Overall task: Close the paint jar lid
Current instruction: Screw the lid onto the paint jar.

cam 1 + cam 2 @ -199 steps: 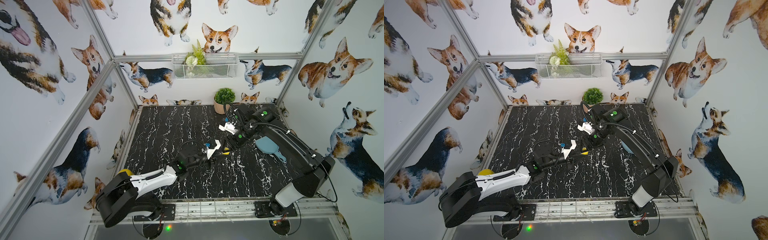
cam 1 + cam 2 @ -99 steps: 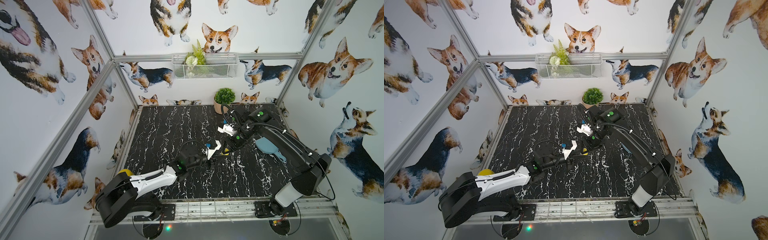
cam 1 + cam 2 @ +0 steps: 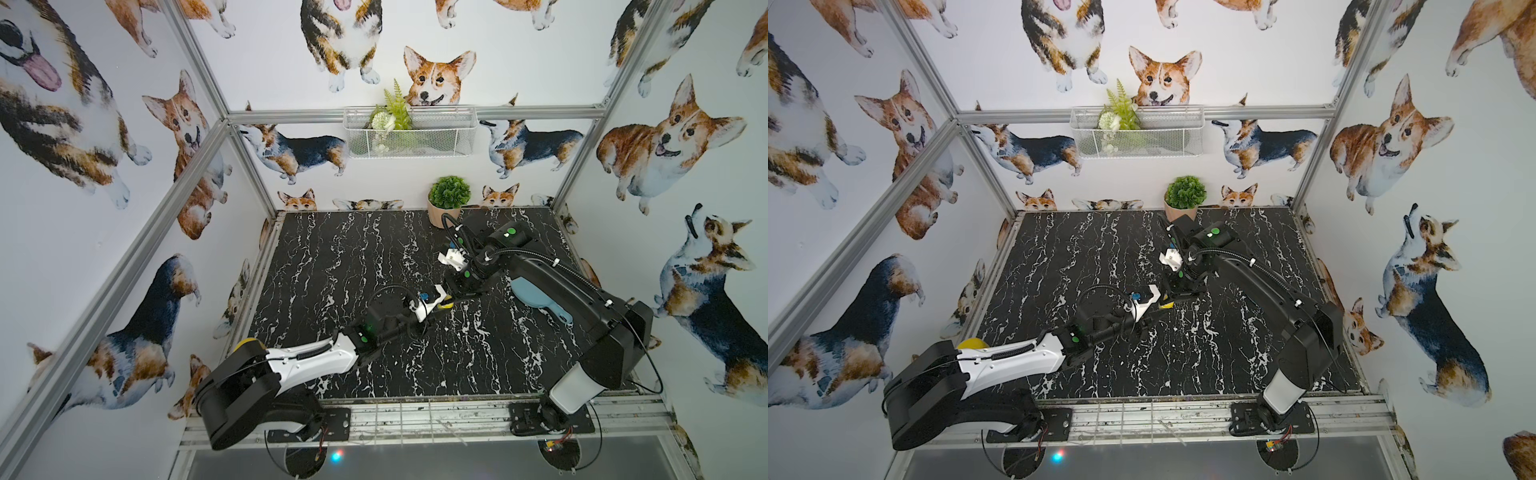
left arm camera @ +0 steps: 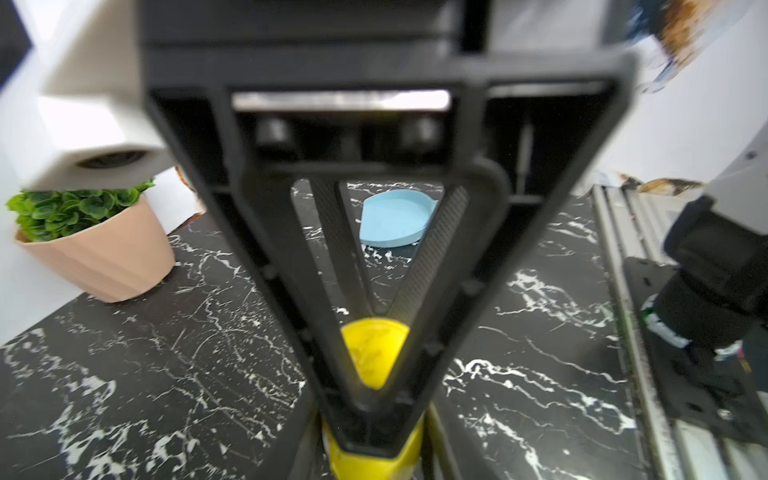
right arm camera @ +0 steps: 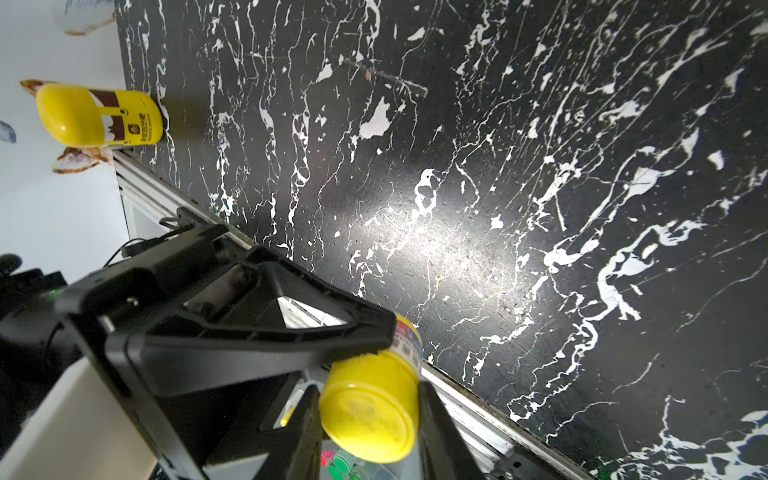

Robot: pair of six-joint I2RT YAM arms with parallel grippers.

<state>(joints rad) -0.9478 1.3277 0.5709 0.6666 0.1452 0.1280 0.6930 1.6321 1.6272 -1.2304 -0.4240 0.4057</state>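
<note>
paint jar (image 5: pixel 409 338): being clamped by the narrowly closed left end effector (image 4: pixel 371 457), over the bench (image 3: pixel 332 270), well in front of the plant pot (image 3: pixel 446 205).
lid (image 5: pixel 368 409): sitting atop it, being pinched by the right end effector (image 5: pixel 370 419).
progress: lid is seating; tightening likely remaining.

Paint jar (image 4: pixel 374 463): tiny stubby yellow pot with a printed label band round its body (image 5: pixel 409 338). It stood about upright near mid-table, pinched at the sides by the left gripper (image 4: pixel 374 457); whether its base touched the table could not be told.

Lid (image 5: pixel 370 411): flat round yellow cap, smooth-faced, as wide as the jar. It sat on the jar's mouth, its rim clasped by the right gripper (image 5: pixel 368 401). In both top views it showed as a small yellow spot (image 3: pixel 446 304) (image 3: pixel 1167 304).
</note>
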